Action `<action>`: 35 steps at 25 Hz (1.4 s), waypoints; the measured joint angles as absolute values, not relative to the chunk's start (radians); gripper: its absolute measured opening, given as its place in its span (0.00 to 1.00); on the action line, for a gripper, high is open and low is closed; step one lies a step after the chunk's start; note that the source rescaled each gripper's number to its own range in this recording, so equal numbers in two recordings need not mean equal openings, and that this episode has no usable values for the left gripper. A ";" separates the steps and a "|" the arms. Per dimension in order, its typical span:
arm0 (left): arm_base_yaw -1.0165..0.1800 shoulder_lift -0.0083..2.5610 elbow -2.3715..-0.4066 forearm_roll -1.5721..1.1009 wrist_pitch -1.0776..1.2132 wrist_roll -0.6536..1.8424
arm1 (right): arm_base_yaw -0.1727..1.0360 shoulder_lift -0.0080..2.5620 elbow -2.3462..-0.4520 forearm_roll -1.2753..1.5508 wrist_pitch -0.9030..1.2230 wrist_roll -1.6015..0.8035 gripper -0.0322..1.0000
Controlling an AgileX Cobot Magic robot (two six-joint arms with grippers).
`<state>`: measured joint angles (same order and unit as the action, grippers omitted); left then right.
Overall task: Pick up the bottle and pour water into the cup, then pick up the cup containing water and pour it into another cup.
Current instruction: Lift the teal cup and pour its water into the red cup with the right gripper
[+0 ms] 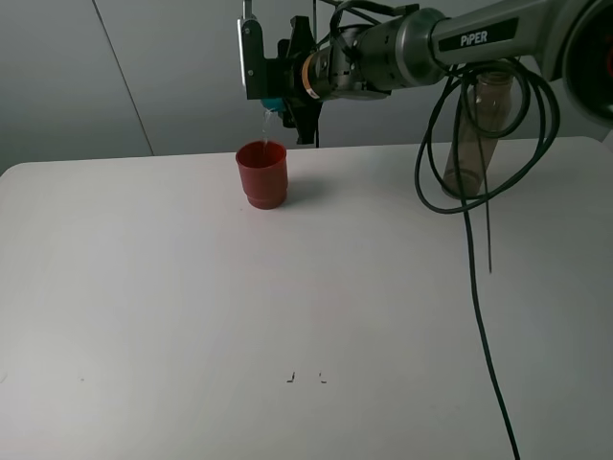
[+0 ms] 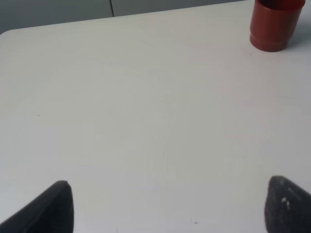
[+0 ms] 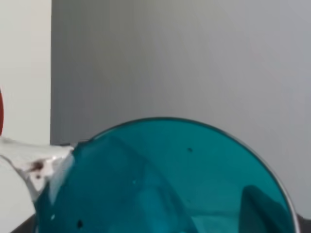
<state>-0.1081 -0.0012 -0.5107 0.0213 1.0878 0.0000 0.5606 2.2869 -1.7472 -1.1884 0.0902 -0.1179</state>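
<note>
The teal cup (image 1: 274, 103) hangs tipped on its side just above the red cup (image 1: 262, 173), which is the other cup and stands on the table. My right gripper (image 1: 277, 84) is shut on the teal cup. A thin stream of water (image 1: 266, 125) falls from its rim into the red cup. The right wrist view is filled by the teal cup (image 3: 165, 184), with water running off its lip (image 3: 29, 162). The bottle (image 1: 476, 134) stands upright at the back right, behind the arm's cables. My left gripper (image 2: 170, 213) is open and empty above bare table, with the red cup (image 2: 274, 24) far off.
The white table (image 1: 192, 316) reaches to a grey wall at the back. Black cables (image 1: 479, 287) hang from the right arm and trail over the table's right side, in front of the bottle.
</note>
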 joint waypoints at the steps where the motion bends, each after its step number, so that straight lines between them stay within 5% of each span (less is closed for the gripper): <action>1: -0.108 -0.001 -0.511 0.021 1.088 0.000 | 0.561 2.287 -1.747 -1.192 0.090 -0.118 0.14; 35: -0.108 -0.001 -0.511 0.021 1.088 0.000 | 0.565 2.287 -1.747 -1.395 0.063 -0.143 0.14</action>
